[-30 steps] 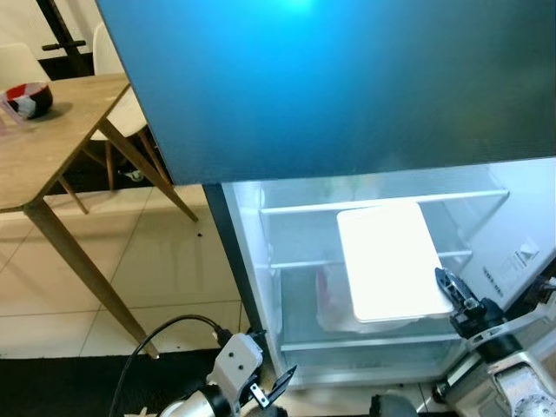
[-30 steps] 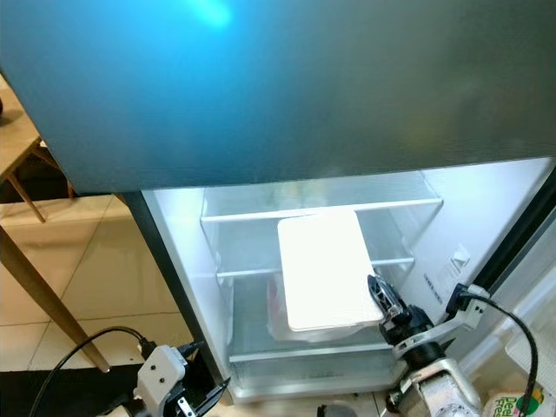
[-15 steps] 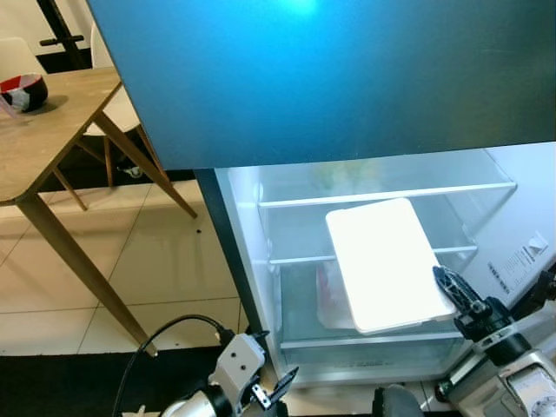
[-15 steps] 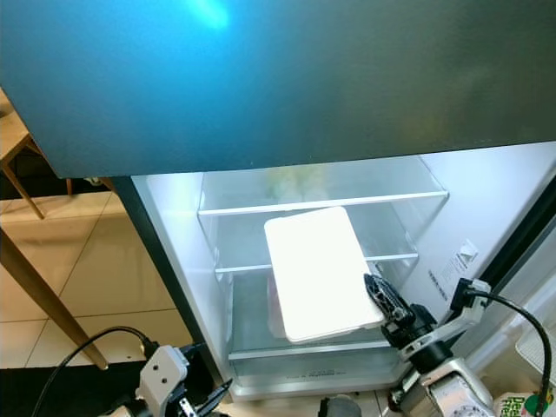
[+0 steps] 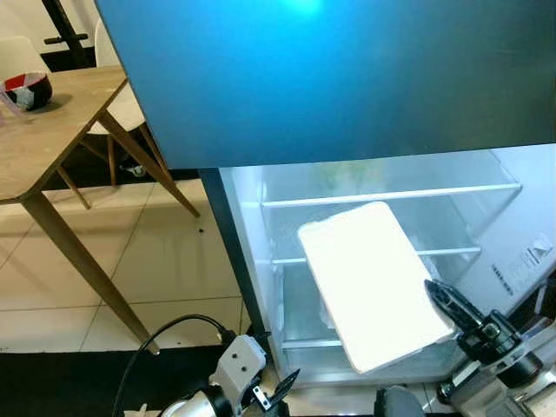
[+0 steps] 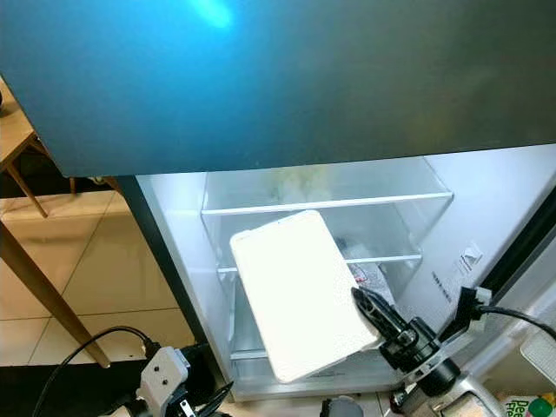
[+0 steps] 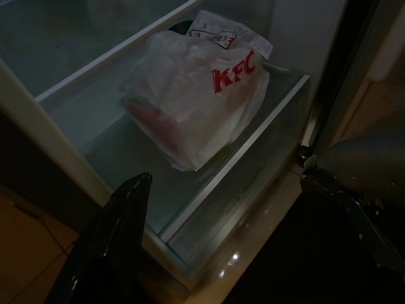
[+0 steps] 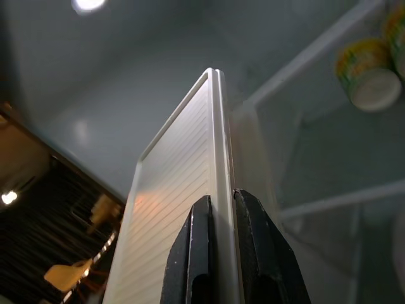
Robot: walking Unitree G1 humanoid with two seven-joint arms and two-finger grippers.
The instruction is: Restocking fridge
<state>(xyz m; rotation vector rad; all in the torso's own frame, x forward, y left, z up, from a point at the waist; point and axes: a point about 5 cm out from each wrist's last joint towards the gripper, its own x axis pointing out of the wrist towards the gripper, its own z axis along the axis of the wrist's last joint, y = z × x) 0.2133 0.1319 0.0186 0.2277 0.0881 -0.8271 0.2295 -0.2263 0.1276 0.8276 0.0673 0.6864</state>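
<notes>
Two fingers of my right claw pinch the stiff, light white tray by its near corner, fridge beyond; a slippery hold, I judge.

White tray; white bag, red lettering.

A flat white rectangular container with rounded corners was held tilted in front of the open fridge, its near corner pinched between the fingers of the right gripper. On a lower glass shelf lay a white KFC bag, slumped on its side.
</notes>
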